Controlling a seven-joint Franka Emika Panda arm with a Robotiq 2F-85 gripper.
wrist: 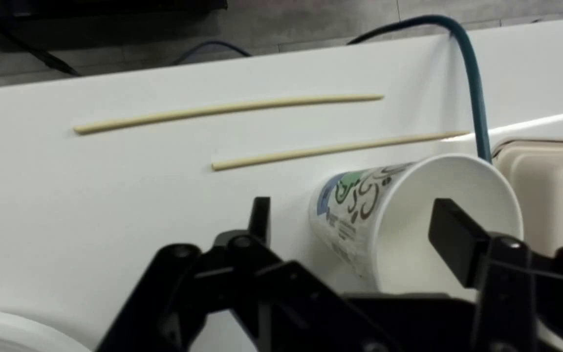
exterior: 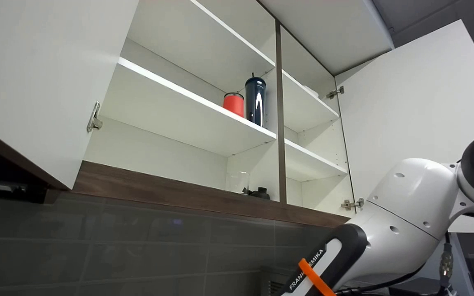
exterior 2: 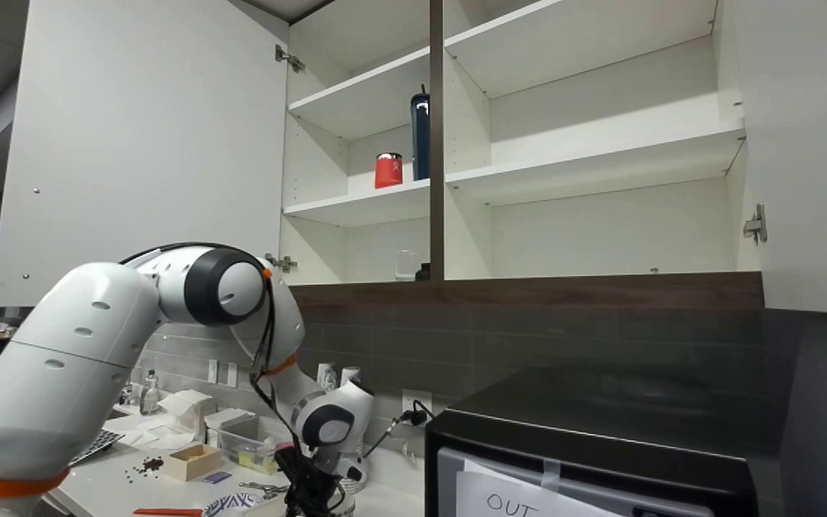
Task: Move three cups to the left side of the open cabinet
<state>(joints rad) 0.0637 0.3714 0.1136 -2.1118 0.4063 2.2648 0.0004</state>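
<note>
In the wrist view the pincer [wrist: 354, 230] stood wide, its fingers [wrist: 260, 220] well apart. One was to the left of a paper cup [wrist: 399, 220], with bare table [wrist: 140, 205] showing between; the other crossed in front of the cup's open mouth, and whether it sat inside the cup, above it or against it could not be told. The cup bore dark scrolls and patches of blue and green; its small print was too blurred to read. Two pale sticks [wrist: 227, 107] lay between the cup and the table edge at the top, over which a teal cable [wrist: 473, 83] curved.

In an exterior view, the open cabinet [exterior: 159, 154] held a red cup [exterior: 233, 105] and a dark blue tumbler [exterior: 255, 102] on its lower shelf, just left of the divider [exterior: 280, 123], with a clear glass [exterior: 238, 183] below them. The arm [exterior: 401, 222] was lettered "FRANK" and "EMIKA", an orange strap [exterior: 315, 277] crossing the name.

In an exterior view with the same cups left of the divider, the red cup carried a pale mark too small to make out. The pincer, low at the table, was too dark there to judge. Taped to a black appliance [exterior 2: 586, 431], a sheet [exterior 2: 507, 488] read "OUT".
</note>
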